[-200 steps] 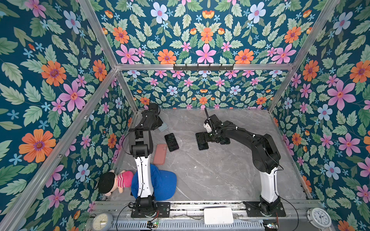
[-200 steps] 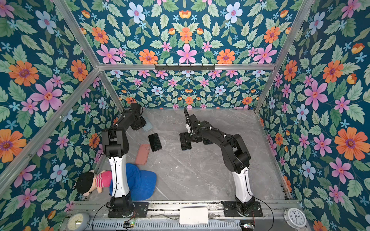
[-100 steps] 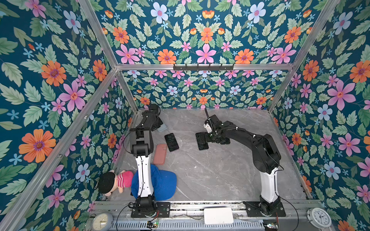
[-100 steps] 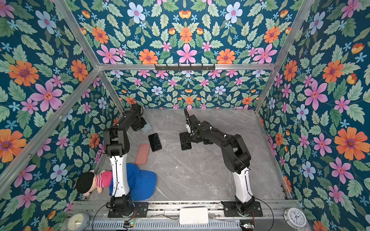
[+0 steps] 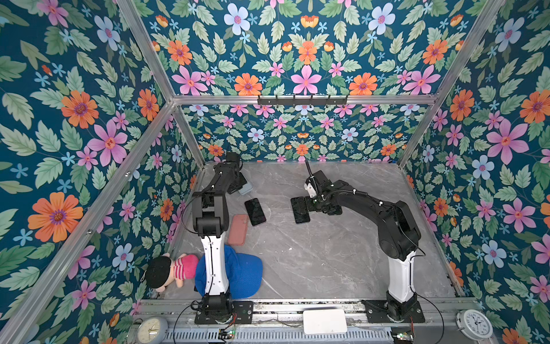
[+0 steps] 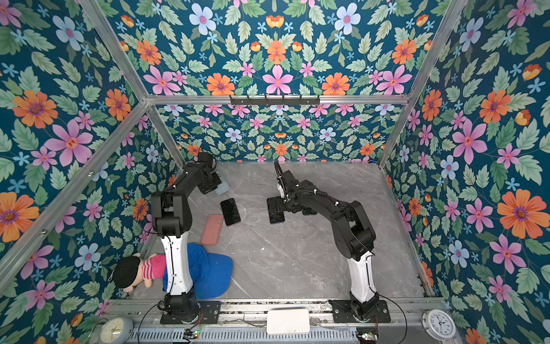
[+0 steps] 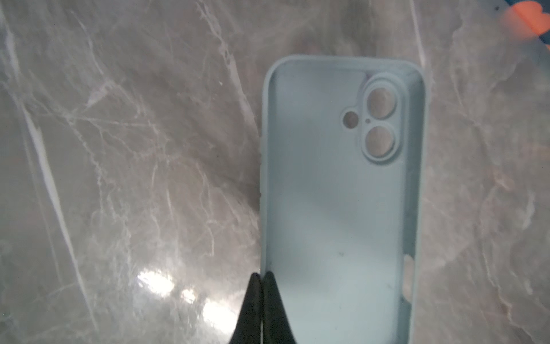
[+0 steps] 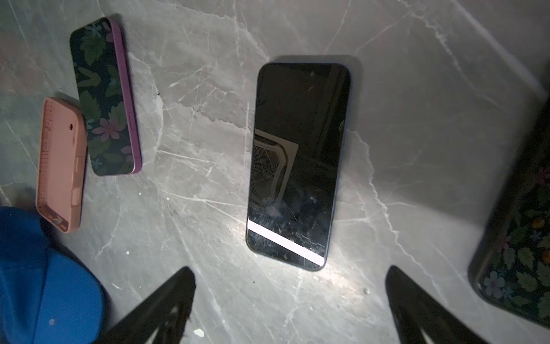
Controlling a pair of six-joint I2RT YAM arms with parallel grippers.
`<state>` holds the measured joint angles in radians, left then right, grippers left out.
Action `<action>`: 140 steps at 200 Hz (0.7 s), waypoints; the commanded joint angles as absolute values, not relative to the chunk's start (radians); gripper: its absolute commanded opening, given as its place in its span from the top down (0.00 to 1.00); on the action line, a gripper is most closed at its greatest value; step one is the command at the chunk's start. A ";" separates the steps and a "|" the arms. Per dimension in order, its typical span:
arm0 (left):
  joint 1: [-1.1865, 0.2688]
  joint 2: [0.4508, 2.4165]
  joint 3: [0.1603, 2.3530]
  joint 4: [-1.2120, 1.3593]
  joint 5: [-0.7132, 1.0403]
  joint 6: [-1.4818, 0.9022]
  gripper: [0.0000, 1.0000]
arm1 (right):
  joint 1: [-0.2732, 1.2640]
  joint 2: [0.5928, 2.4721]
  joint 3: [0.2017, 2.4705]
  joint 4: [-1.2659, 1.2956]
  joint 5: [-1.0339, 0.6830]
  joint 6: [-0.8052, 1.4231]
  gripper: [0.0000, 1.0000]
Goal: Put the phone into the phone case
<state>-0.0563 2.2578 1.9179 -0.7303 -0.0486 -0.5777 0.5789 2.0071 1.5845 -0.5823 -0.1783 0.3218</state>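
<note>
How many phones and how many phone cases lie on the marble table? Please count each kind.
Phones: 3 (purple-edged phone, dark phone, glossy third phone, cut off in the right wrist view, so probably a phone)
Phone cases: 2 (pink case, light blue case)
Total: 5

Floral wallpaper [image 5: 303,59] in deep blue, with pink, orange and pale blue blooms, covered the walls at 9, 12 and 3 o'clock in both top views. Aluminium bars [image 5: 208,99] framed the panels, and a black hook rail [image 5: 302,100] sat on the bar at 12 o'clock. The floor was a grey marble-patterned slab [image 5: 312,253] with white veins; bright glare [image 7: 154,283] lay on it in the left wrist view. Along 6 o'clock ran a metal rail [image 5: 282,306] with a white box [image 5: 325,321], a grey clock [image 5: 148,330] at 7 o'clock and a white clock [image 5: 475,324] at 5 o'clock.
</note>
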 commanded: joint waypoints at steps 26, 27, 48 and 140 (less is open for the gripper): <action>-0.176 2.053 1.672 -0.691 -0.067 -0.602 1.00 | 0.586 1.921 1.475 -0.566 -0.150 0.351 0.01; -0.180 2.047 1.663 -0.688 -0.067 -0.603 1.00 | 0.587 1.918 1.471 -0.564 -0.149 0.350 0.01; -0.277 1.949 1.496 -0.651 -0.071 -0.642 1.00 | 0.600 1.874 1.404 -0.546 -0.129 0.368 0.01; -0.557 1.746 1.116 -0.519 0.002 -0.840 1.00 | 0.642 1.792 1.240 -0.497 -0.092 0.440 0.01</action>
